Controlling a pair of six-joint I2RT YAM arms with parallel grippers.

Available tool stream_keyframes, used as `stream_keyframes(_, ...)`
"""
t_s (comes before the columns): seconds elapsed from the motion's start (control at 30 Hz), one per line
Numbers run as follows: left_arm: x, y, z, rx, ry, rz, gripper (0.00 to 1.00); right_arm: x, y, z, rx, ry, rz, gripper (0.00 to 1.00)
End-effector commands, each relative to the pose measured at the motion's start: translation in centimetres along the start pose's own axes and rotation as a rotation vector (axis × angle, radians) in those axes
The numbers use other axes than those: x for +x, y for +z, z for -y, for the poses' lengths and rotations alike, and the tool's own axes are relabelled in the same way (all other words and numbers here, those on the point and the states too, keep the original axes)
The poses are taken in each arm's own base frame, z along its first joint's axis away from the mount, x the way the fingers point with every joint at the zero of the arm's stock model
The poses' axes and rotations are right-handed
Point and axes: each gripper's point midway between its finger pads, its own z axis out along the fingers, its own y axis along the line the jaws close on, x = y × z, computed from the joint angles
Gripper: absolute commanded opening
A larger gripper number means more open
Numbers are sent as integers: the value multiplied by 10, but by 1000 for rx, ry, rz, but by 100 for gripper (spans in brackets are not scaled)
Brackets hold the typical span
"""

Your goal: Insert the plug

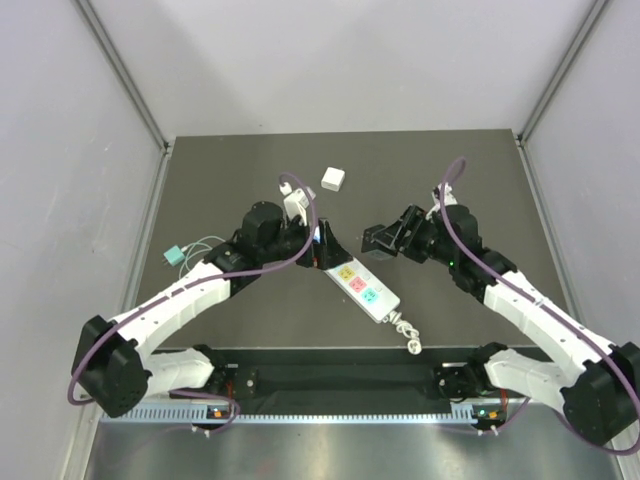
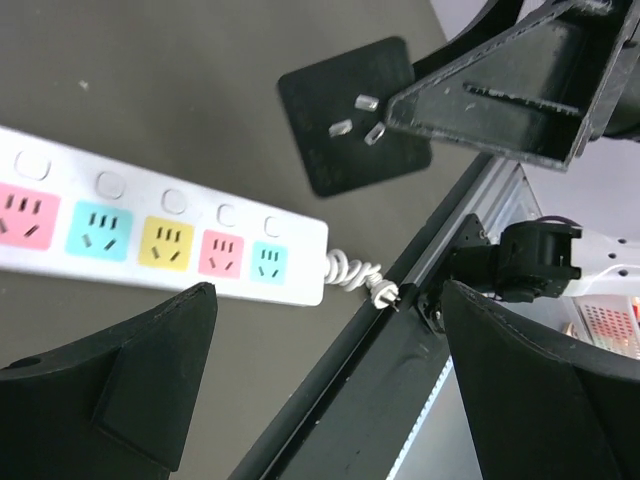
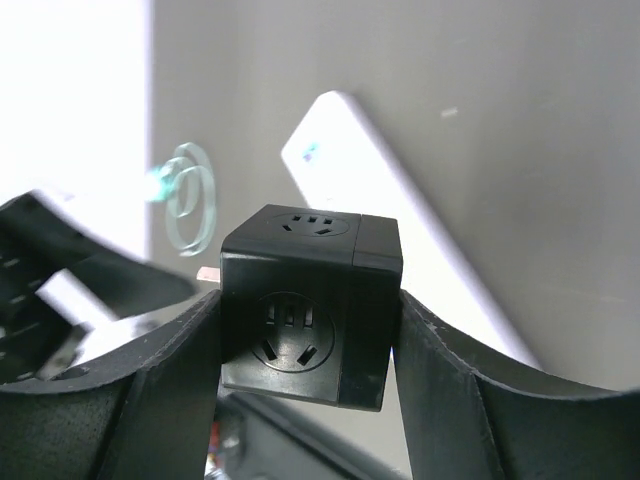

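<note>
A white power strip (image 1: 362,288) with coloured sockets lies slanted mid-table; it also shows in the left wrist view (image 2: 150,235). My right gripper (image 1: 385,240) is shut on a black cube plug (image 3: 300,330) and holds it above the table just right of the strip's far end. In the left wrist view the cube (image 2: 340,130) shows three metal prongs on its underside. My left gripper (image 1: 325,245) is open and empty over the strip's far end, its fingers (image 2: 150,370) spread wide.
A white cube (image 1: 333,179) sits at the back centre. A teal plug with a coiled cable (image 1: 175,257) lies at the left. The strip's coiled cord and plug (image 1: 408,335) reach the table's front rail (image 1: 350,352).
</note>
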Motion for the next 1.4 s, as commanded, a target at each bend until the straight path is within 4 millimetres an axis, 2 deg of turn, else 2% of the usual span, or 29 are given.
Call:
stream_keyframes(0.0, -32, 3, 32, 98, 65, 116, 98, -17, -14, -55, -184, 66, 84, 40)
stream_keyframes(0.1, -26, 7, 42, 132, 81, 105, 98, -16, -21, -72, -230, 80, 99, 39)
stream_keyframes(0.23, -24, 11, 40, 108, 86, 122, 98, -9, -25, -89, -285, 100, 94, 39)
stream_keyframes(0.5, -32, 12, 45, 98, 102, 175, 98, 4, -27, -108, -336, 118, 83, 39)
stream_keyframes(0.8, -44, 13, 32, 24, 78, 275, 96, 14, -25, -110, -337, 224, 120, 37)
stream_keyframes(0.97, -44, 20, 25, -3, 65, 270, 88, 18, -22, -110, -334, 252, 124, 36)
stream_keyframes(1.03, -44, 21, 24, -4, 60, 273, 80, 20, -23, -113, -348, 256, 118, 38)
stream_keyframes(1.13, -46, 22, 27, 8, 45, 281, 57, 22, -23, -113, -354, 236, 111, 44)
stream_keyframes(1.17, -46, 22, 29, 16, 42, 281, 41, 22, -23, -113, -355, 231, 113, 46)
stream_keyframes(1.27, -48, 21, 36, 42, 26, 275, 22, 22, -26, -113, -364, 171, 126, 57)
stream_keyframes(1.3, -47, 20, 40, 59, 20, 265, 13, 19, -28, -113, -366, 153, 138, 62)
stream_keyframes(1.37, -48, 18, 47, 80, -4, 259, 3, 18, -30, -112, -368, 97, 155, 67)
